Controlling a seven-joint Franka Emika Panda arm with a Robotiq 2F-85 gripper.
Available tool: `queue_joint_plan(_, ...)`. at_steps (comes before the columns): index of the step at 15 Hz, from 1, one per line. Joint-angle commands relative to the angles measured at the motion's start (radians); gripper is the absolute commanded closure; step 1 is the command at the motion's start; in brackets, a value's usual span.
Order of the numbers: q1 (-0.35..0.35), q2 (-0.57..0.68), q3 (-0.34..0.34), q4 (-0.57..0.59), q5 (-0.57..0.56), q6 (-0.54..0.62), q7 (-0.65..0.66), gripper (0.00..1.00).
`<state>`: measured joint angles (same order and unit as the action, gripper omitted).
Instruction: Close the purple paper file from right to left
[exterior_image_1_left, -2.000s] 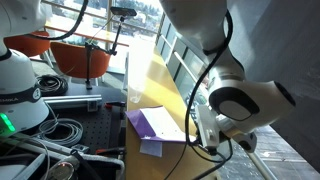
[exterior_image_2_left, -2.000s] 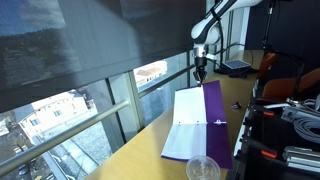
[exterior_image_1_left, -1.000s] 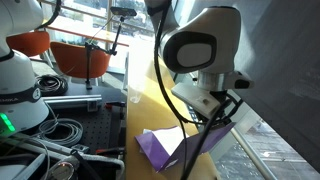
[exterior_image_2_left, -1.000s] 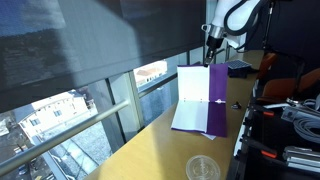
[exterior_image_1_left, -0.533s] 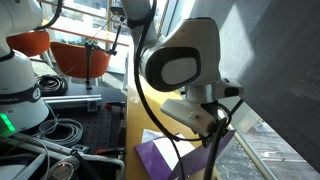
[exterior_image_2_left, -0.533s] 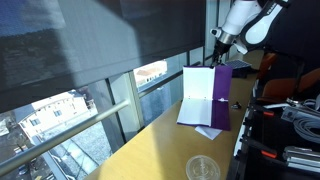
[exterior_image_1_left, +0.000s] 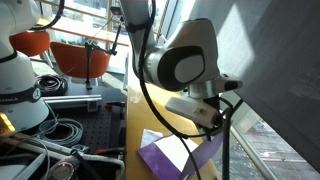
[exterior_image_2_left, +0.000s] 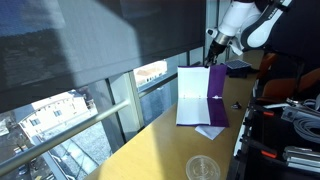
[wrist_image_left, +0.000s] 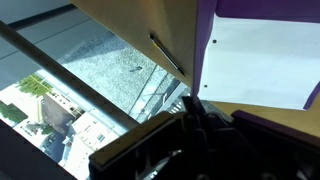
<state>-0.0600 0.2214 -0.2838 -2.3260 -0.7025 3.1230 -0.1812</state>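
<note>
Lifted off the tabletop (exterior_image_2_left: 150, 150), the purple paper file's cover stood upright, top edge pinched by the pincer (exterior_image_2_left: 211, 62).

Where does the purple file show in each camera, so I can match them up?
Exterior view: purple file at bottom centre of the frame.
Exterior view: purple file right of centre, cover raised upright.
Wrist view: purple file fills the upper right.
Shared landmark: the white page inside it.
</note>
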Motion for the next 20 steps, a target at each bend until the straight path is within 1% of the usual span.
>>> queue_joint_plan(1, 0.088, 0.047, -0.077, 0.048, -0.084, 0.035, 0.104, 1.00)
queue_joint_plan(9, 0.289, 0.112, -0.223, 0.093, -0.226, 0.047, 0.309, 1.00)
queue_joint_plan(15, 0.453, 0.140, -0.347, 0.099, -0.340, 0.042, 0.470, 1.00)
queue_joint_plan(20, 0.568, 0.178, -0.450, 0.098, -0.431, 0.038, 0.612, 1.00)
